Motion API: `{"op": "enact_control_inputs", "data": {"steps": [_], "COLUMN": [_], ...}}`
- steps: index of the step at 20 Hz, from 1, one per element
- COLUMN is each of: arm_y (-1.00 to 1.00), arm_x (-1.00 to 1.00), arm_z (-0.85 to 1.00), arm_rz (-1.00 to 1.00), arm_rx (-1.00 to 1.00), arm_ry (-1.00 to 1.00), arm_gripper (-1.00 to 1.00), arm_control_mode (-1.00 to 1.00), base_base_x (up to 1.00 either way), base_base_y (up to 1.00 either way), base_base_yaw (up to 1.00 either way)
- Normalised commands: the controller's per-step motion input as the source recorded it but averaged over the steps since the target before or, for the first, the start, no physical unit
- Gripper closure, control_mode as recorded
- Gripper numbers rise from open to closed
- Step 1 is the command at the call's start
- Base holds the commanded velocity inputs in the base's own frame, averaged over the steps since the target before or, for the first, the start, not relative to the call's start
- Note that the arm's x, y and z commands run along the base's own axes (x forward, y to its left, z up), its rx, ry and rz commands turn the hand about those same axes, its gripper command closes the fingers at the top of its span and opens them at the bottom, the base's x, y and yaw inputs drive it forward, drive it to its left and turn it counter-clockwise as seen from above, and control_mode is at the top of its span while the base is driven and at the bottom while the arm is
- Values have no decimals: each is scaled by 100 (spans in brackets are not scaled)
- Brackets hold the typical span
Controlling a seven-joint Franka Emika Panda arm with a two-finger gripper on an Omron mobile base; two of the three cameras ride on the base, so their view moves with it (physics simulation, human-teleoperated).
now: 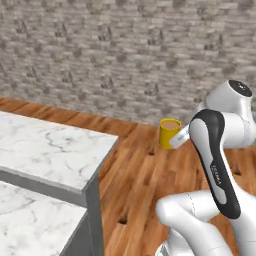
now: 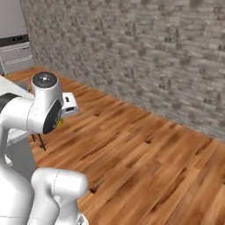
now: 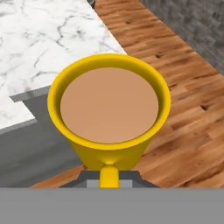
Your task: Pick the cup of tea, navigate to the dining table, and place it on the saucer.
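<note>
The small yellow mug of brown tea (image 3: 109, 109), at frame centre, is held by its handle in the closed tool (image 3: 109, 177), above the wooden floor (image 1: 145, 175). The white marble tabletop (image 1: 50, 145) is seen at left; placing on the saucer is judged outstanding.

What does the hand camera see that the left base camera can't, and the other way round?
Hand view alone: the handle pointing at the camera. Left base view alone: the robot's arm. Both: the yellow cup of brown tea above the wood floor, the brick wall, and the marble table.
</note>
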Motion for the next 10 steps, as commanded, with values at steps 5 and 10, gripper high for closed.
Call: {"op": "enact_control_inputs", "data": {"steps": [5, 10], "arm_y": [0, 0], "arm_x": [0, 0], "arm_z": [0, 0], "arm_rz": [0, 0], "arm_rx": [0, 0], "arm_ry": [0, 0], "arm_gripper": [100, 100], "arm_control_mode": [100, 100], "base_base_x": [67, 75], "base_base_y": [-100, -86], "base_base_yaw": [46, 65]}}
